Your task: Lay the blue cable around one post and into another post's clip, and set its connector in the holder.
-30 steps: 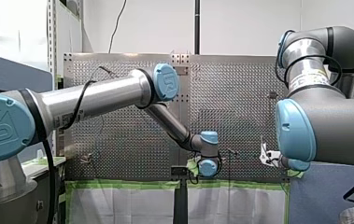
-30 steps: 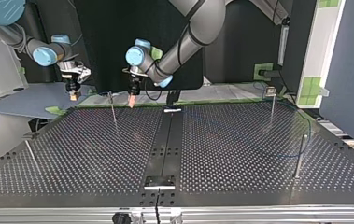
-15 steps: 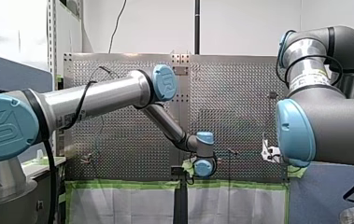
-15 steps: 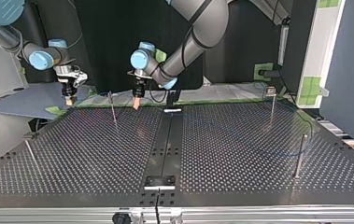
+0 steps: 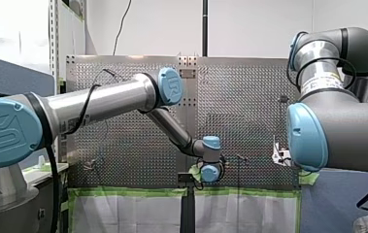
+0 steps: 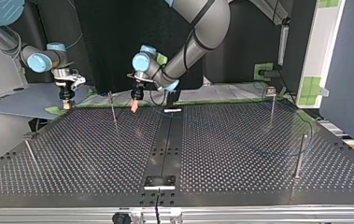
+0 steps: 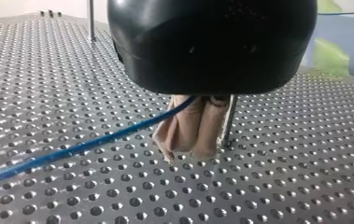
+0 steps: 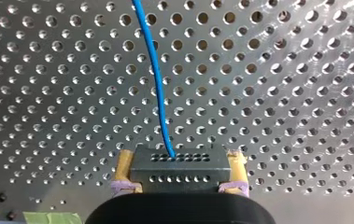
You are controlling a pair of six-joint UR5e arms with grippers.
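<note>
In the left wrist view my left gripper [image 7: 186,150] has its beige pads shut on the blue cable [image 7: 72,150], just above the perforated plate and right beside a thin post [image 7: 227,122]. The cable trails away low over the holes. In the top view this gripper [image 6: 134,106] hangs near the far edge, next to a post [image 6: 113,108]. My right gripper [image 8: 179,158] has yellow pads shut on the black connector [image 8: 179,171], with the cable [image 8: 158,93] running out ahead of it. In the top view it [image 6: 66,103] sits at the far left corner.
More posts stand at the top view's right [image 6: 272,106] [image 6: 300,157] and left [image 6: 29,155]. A small metal block [image 6: 160,181] sits on the centre strip near the front edge, another [image 6: 172,110] at the far edge. Green tape [image 5: 123,192] lines the plate's edge.
My right gripper has carried the connector toward the top view's left. My left gripper has shifted slightly to that view's right and lower, still holding the cable.
</note>
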